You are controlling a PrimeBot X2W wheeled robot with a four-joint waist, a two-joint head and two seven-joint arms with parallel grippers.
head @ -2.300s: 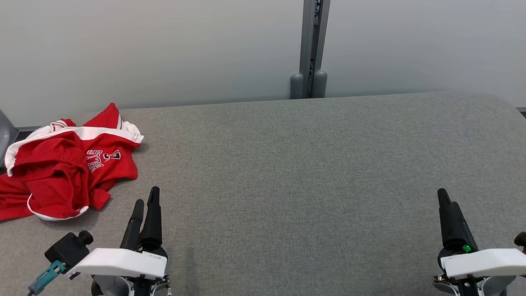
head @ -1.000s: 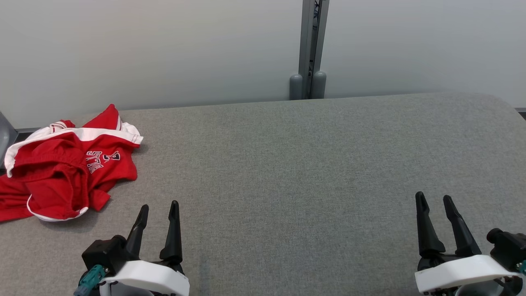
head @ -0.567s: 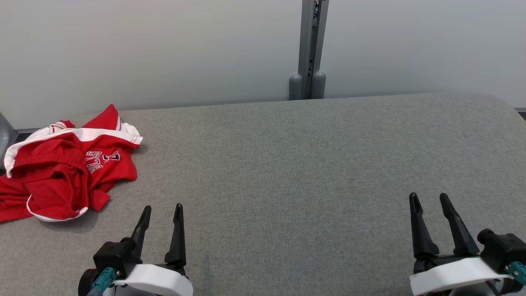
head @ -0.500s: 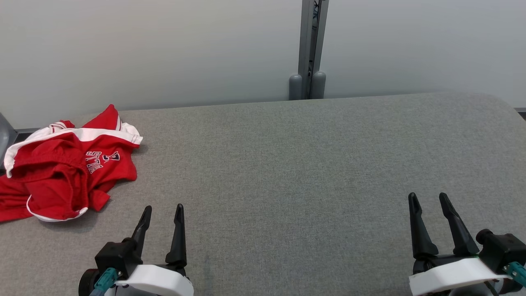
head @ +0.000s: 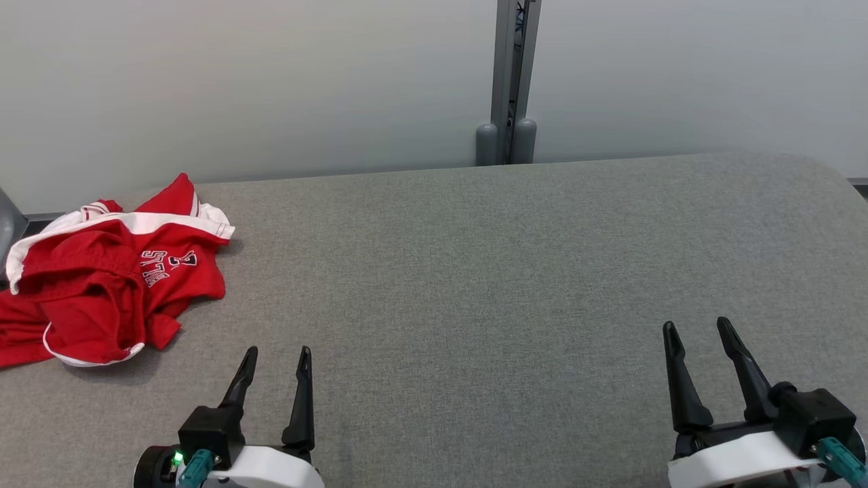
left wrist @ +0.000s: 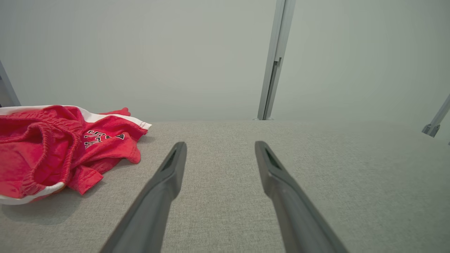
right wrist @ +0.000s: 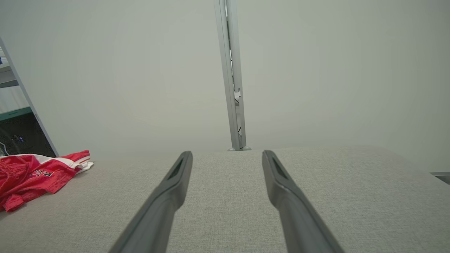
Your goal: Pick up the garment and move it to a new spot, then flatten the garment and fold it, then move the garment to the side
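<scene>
While the crumpled red fabric garment (head: 108, 285), with white trim and dark lettering, lies bunched at the left end of the broad grey fabric-covered table (head: 488, 257), both arms hover low at the near edge with nothing in their claws. The garment sits close to the table's back edge, and its left part runs past the head view's left border. Folds and a gathered hem show on top, and a white band crosses its rear side.

The left gripper (head: 279, 352) stands to the right of the garment and nearer the robot, clear of the cloth. Its two long dark fingers (left wrist: 165, 182) are spread wide, with bare grey cloth between them. In the left wrist view the garment lies to the left of the fingers, apart from them. A small green light (head: 178, 458) glows on this wrist beside a teal connector (head: 196, 469).

The right gripper (head: 697, 325) is at the lower right, well apart from the garment, and its jaws are equally wide and empty above the table. In the right wrist view the garment shows small at the far left edge.

Behind the table stands a pale plain wall (head: 271, 81), with a grey metal post (head: 507, 81) rising at its middle.
</scene>
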